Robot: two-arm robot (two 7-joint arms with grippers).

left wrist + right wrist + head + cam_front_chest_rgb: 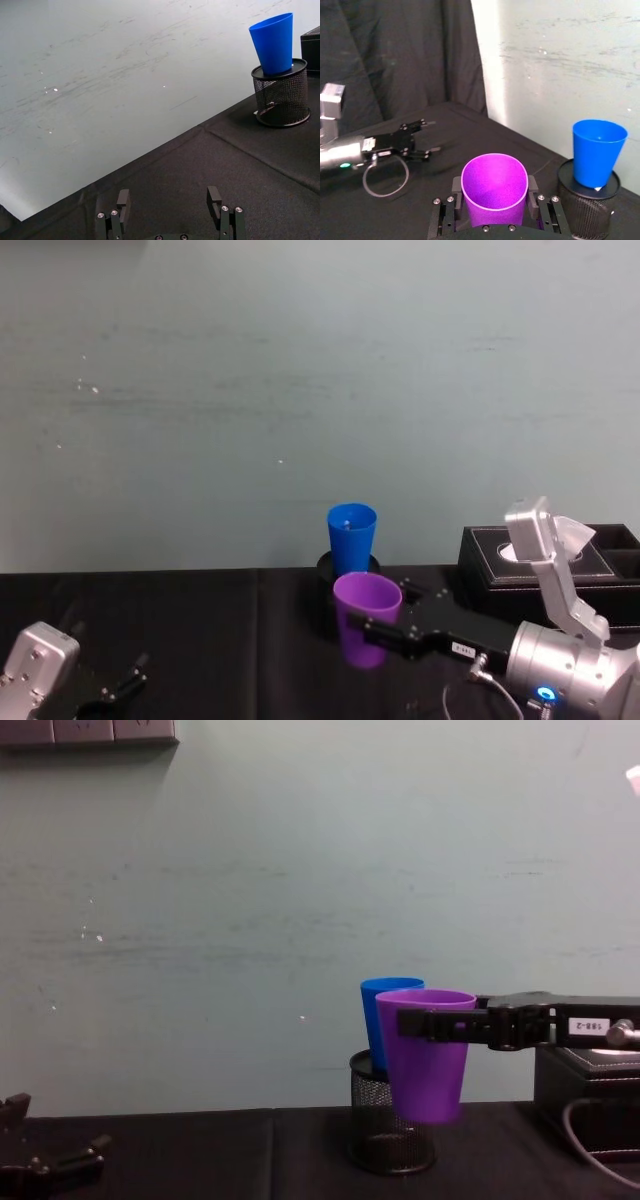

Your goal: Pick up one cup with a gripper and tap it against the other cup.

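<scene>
Your right gripper (494, 194) holds the purple cup (427, 1055) upright, one finger on each side just below the rim, with the jaws spread wide around its body. The cup hangs clear of the black table (200, 640), and its open mouth shows plain purple wall inside. The blue cup (597, 150) stands upright with its base seated on the black mesh holder (280, 95). From the right wrist view, the purple cup sits near it but apart. A black box (600, 570) rests to the right of the holder. Your left gripper (168, 195) sits low over the table's left side, jaws wide and holding nothing.
</scene>
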